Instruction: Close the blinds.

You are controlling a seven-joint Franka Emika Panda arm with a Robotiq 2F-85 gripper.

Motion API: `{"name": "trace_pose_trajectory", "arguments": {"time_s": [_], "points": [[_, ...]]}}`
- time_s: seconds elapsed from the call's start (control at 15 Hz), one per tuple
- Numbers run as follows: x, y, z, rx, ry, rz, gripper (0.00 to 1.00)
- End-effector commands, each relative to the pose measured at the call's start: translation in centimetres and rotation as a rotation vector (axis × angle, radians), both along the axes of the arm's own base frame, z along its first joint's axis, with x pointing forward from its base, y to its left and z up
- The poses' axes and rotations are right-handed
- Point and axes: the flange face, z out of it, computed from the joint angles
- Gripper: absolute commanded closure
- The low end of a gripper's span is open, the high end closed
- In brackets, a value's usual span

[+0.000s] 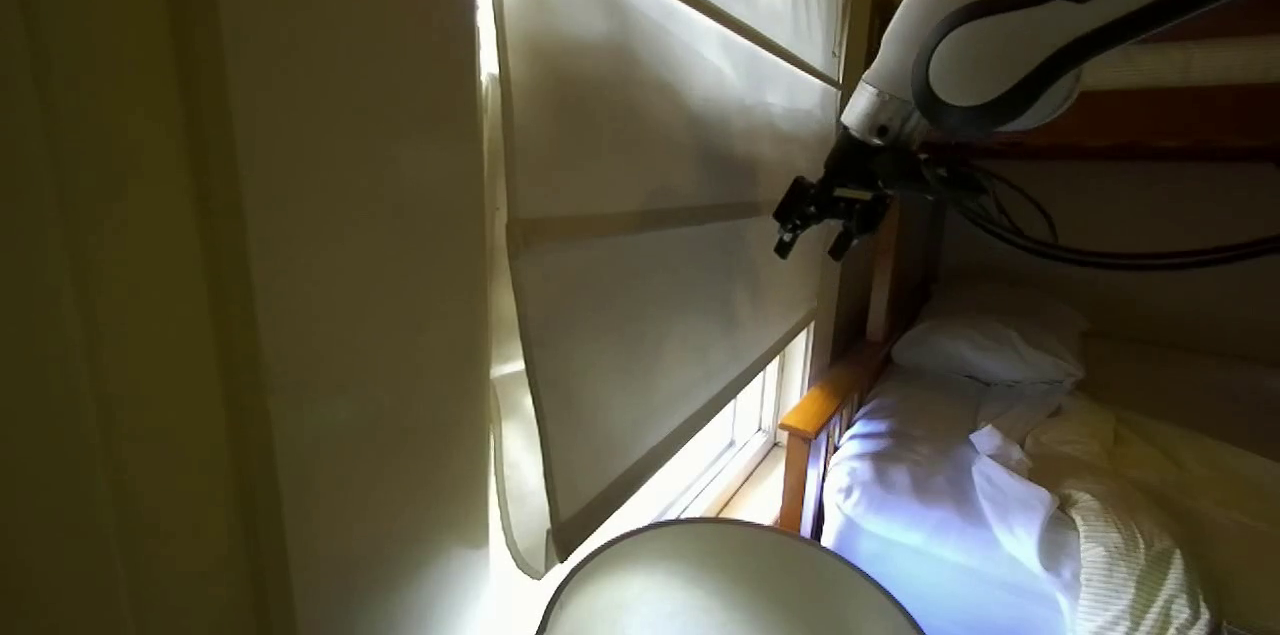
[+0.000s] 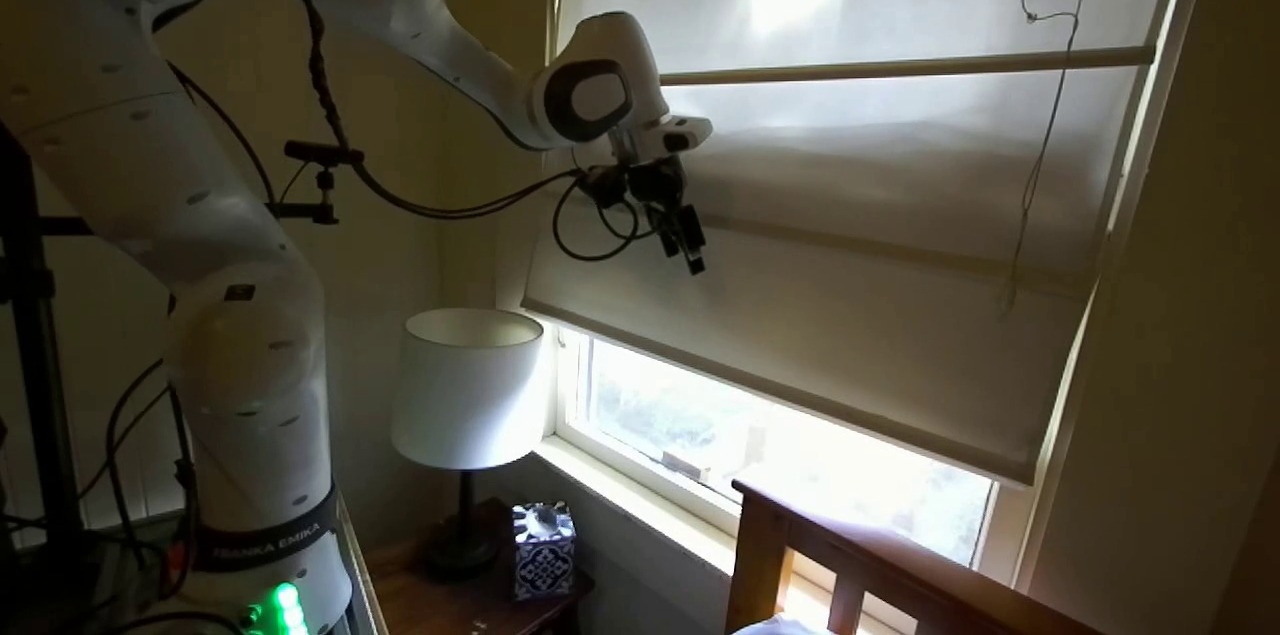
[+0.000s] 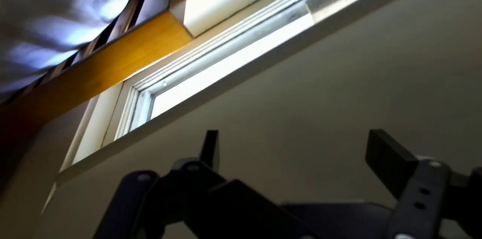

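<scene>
The blinds [image 1: 660,305] are a large cream fabric shade with horizontal battens, lowered over most of the window. In an exterior view, their bottom edge hangs slanted above the sill, lower at the right, and the blinds [image 2: 880,335] leave a bright strip of glass [image 2: 760,435] below. My gripper [image 1: 811,253] is in front of the lower panels. It points downward in an exterior view [image 2: 690,255]. In the wrist view the gripper [image 3: 293,137] has its fingers wide apart with nothing between them. The blinds [image 3: 301,92] fill the background behind the fingers, and their bottom edge runs diagonally above them.
A thin looped cord [image 2: 1040,155] hangs at the right side of the blinds. A lamp [image 2: 470,405] and a patterned tissue box [image 2: 544,550] stand on a bedside table. A wooden bed end [image 2: 850,555] stands near the window. White bedding [image 1: 920,455] lies beside it.
</scene>
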Motion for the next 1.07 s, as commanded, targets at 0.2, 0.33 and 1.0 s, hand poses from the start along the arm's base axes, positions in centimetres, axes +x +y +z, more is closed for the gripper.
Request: {"name": "trace_pose_trajectory", "arguments": {"time_s": [0.2,0.33,1.0], "points": [[-2.7,-7.1,5.5,-0.174,-0.169,-0.172,0.00],[-2.3,-7.2,4.8,-0.146,-0.147,-0.148,0.00],[-4.7,-17.6,6.9,-0.165,-0.223,-0.033,0.00]]}}
